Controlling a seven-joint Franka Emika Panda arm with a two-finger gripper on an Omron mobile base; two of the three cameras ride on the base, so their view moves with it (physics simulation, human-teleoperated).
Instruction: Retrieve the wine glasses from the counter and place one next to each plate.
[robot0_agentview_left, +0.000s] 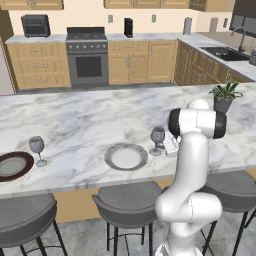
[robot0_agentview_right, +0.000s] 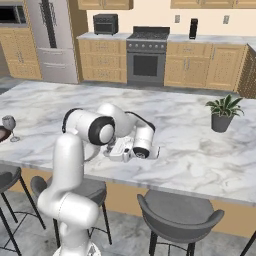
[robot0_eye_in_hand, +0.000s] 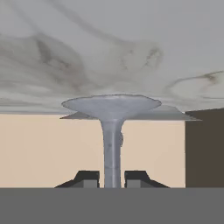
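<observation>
One wine glass (robot0_agentview_left: 157, 136) stands upright on the marble island just right of the light grey plate (robot0_agentview_left: 126, 157). My gripper (robot0_agentview_left: 168, 145) reaches it from the right and is shut on its thin stem (robot0_eye_in_hand: 111, 148). In the hand view the stem runs between my gripper's (robot0_eye_in_hand: 111, 177) two tips, and the round foot (robot0_eye_in_hand: 111, 105) meets the marble. A second wine glass (robot0_agentview_left: 36, 146) (robot0_agentview_right: 9, 122) stands free beside the dark plate (robot0_agentview_left: 12, 165) at the island's left end. In the right base view my gripper (robot0_agentview_right: 114, 150) sits low over the island and my arm hides the held glass.
A potted plant (robot0_agentview_left: 225, 97) (robot0_agentview_right: 223, 112) stands on the island to the right of my arm. Grey stools (robot0_agentview_left: 127, 205) line the near edge. The stove (robot0_agentview_left: 87, 62), wooden cabinets and sink counter lie beyond the island.
</observation>
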